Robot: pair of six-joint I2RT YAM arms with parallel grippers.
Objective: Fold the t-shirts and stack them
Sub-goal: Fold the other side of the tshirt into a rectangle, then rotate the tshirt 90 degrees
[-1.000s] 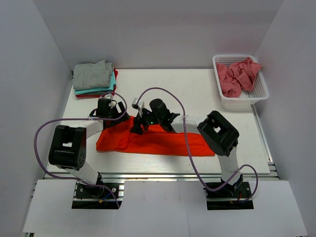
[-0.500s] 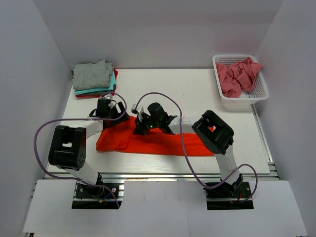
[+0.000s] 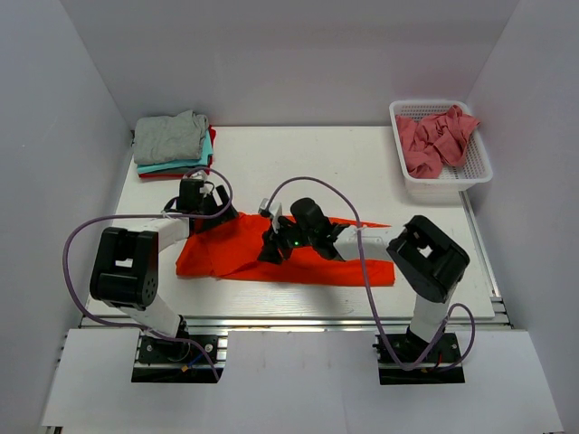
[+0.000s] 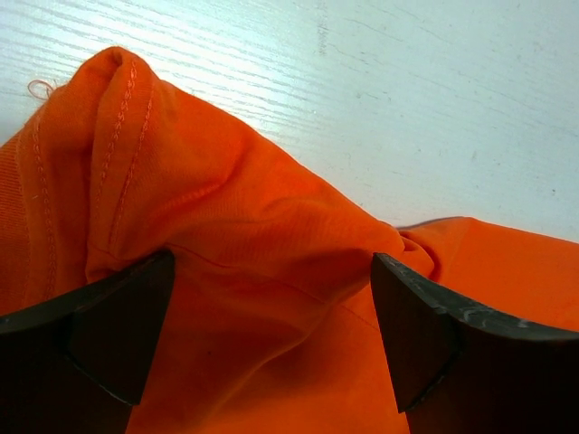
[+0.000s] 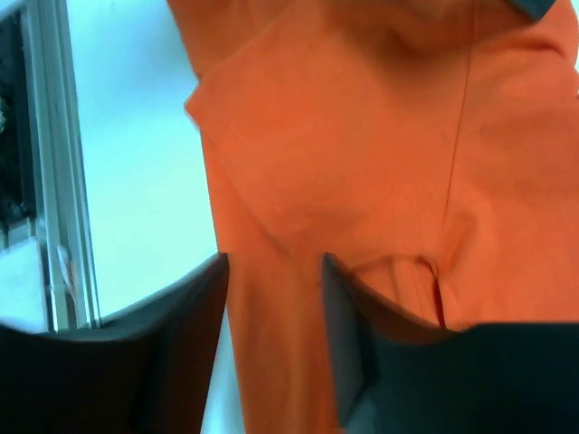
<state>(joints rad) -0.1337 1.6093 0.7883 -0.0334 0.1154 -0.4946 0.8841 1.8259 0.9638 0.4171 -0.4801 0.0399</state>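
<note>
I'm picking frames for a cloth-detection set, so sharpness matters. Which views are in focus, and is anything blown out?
Top external: sharp and evenly lit, with only soft shadows, and the orange t-shirt is clear. Left wrist: crisp, the shirt's stitching is readable, and the table is bright but still shows its grain. Right wrist: soft throughout, with the fingers blurred dark shapes and the table strip washed out to pale blue.

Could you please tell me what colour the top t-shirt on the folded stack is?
The top t-shirt is grey, clearest in the top external view.
</note>
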